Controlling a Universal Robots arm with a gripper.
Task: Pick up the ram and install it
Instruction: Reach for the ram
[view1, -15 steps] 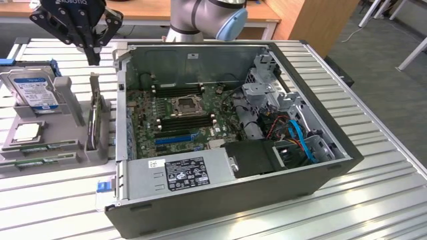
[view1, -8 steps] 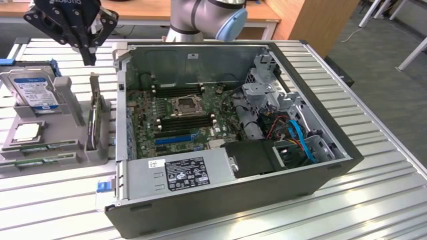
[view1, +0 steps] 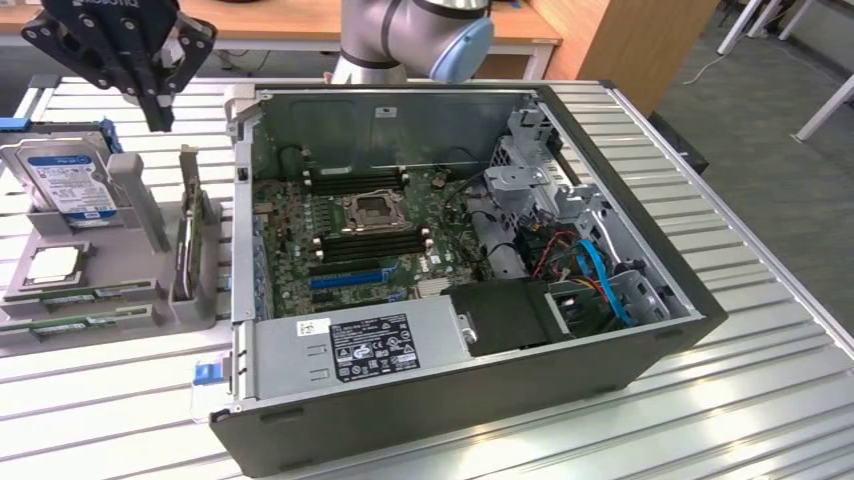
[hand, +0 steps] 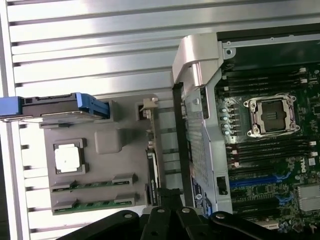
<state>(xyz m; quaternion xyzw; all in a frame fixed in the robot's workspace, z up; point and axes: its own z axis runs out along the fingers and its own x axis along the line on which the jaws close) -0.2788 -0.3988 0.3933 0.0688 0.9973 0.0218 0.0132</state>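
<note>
Slatted table; motherboard seemingly marked Dell; fingers pinched together, empty, near ram.

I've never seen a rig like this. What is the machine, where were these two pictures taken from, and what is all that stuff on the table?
The machine is a robot arm that ends in black jaws. They are shut with nothing in them, and they hang above the table near a gray holder. One picture comes from a camera standing off the arm. The other comes from a camera on its wrist, looking down past the jaws. On the slatted metal table lies an open computer case with its motherboard exposed. The holder beside it carries a hard drive, a square processor chip and the ram, thin green sticks lying in their cradles.
</note>
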